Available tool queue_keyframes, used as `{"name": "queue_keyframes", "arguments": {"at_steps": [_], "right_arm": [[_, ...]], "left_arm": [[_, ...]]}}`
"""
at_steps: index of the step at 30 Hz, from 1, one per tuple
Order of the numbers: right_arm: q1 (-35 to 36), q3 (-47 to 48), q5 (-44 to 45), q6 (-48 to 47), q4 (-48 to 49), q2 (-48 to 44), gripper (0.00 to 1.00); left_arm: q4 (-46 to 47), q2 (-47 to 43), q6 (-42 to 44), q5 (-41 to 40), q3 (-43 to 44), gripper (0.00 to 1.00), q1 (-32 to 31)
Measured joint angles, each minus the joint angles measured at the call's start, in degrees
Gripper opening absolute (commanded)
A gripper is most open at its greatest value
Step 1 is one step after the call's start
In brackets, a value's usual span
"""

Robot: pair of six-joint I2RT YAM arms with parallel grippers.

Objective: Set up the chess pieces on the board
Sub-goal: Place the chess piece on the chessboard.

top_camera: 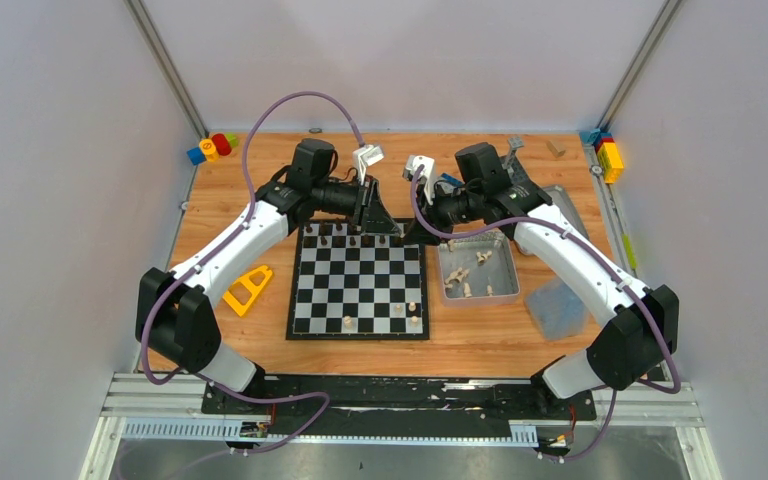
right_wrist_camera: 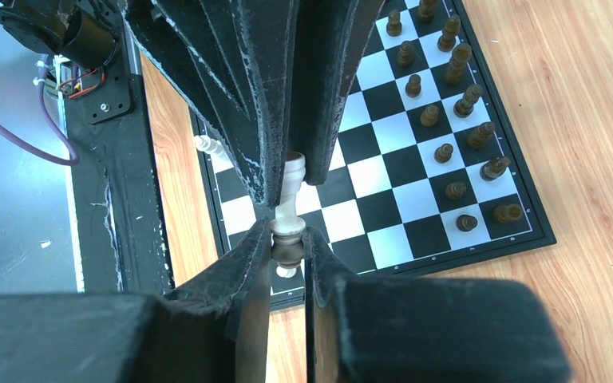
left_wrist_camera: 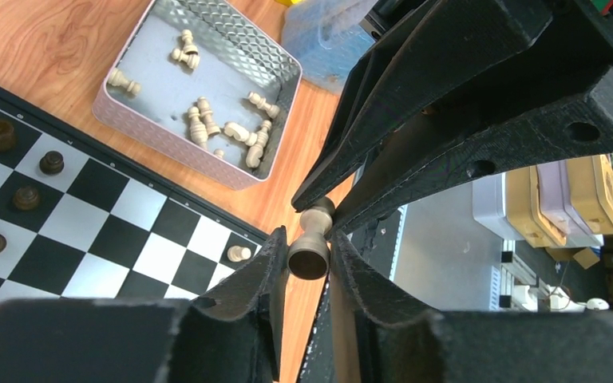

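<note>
Arms: two, white with black joints, reaching in from either side.
Hands: two, the left hand (left_wrist_camera: 307,263) and the right hand (right_wrist_camera: 287,249), fingertips facing and almost touching over the far right corner of the black-and-white checked chessboard (top_camera: 360,290).
Held piece: one pale cream turned wooden chess piece (right_wrist_camera: 290,199), spanning the gap between the hands with one end in each.
Left hand: closed around one end of that piece; both fingers appeared to touch it.
Right hand: clamped tight on the other end.
Dark pieces: at least fourteen dark brown turned chess pieces (right_wrist_camera: 444,152), upright in the two far rows; any others were hidden behind the hands.
Pale pieces on board: four pale cream standing pieces (top_camera: 346,322) in the near rows.
Pale pieces in tin: roughly nine loose pale pieces (left_wrist_camera: 207,112) on their sides in the rectangular silver metal tin (left_wrist_camera: 168,149), just right of the board; overlapped, so the count was uncertain.
Surface: orange-brown wooden tabletop (top_camera: 480,345); a yellow plastic triangular toy (top_camera: 248,288) left of the board, and coloured toy bricks (top_camera: 212,147) at the far corners.
Room: plain pale walls on three sides.
</note>
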Motion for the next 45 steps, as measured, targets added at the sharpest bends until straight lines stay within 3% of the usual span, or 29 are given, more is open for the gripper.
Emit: {"name": "queue_keyframes", "arguments": {"at_steps": [2,3,5,8,11,16,27,36,45], "right_arm": [[0.0,0.0,0.0,0.0,0.0,0.0,0.12],[0.0,0.0,0.1,0.1,0.0,0.0,0.19],[-0.3,0.0,0.0,0.4,0.0,0.0,0.35],[-1.6,0.0,-0.7,2.4,0.5,-0.1,0.54],[-5.9,-0.1,-3.9,5.9,3.1,-0.7,0.61],[-13.0,-3.3,-11.6,13.7,10.5,-3.8,0.62],[-13.0,-15.2,-25.7,31.3,27.5,-5.9,0.62],[-13.0,-17.8,-30.6,40.5,38.5,-4.6,0.50],[-13.0,-18.1,-32.0,43.6,42.2,-1.7,0.43]], "left_arm": [[-0.1,0.0,0.1,0.0,0.0,0.16,0.0],[-0.1,0.0,0.1,0.0,0.0,0.08,0.0],[0.0,0.0,0.1,0.1,0.0,0.00,0.0],[0.3,-0.1,-0.3,0.3,-0.2,0.00,-0.1],[2.9,-1.4,-2.1,1.4,-2.6,0.00,-0.1],[16.1,-7.1,-10.5,3.3,-12.2,0.00,-0.1],[36.3,-8.7,-22.8,3.4,-17.7,0.00,-0.1],[40.8,-7.2,-25.2,2.7,-19.0,0.00,-0.1],[41.7,-7.1,-25.2,2.0,-19.0,0.00,-0.1]]}}
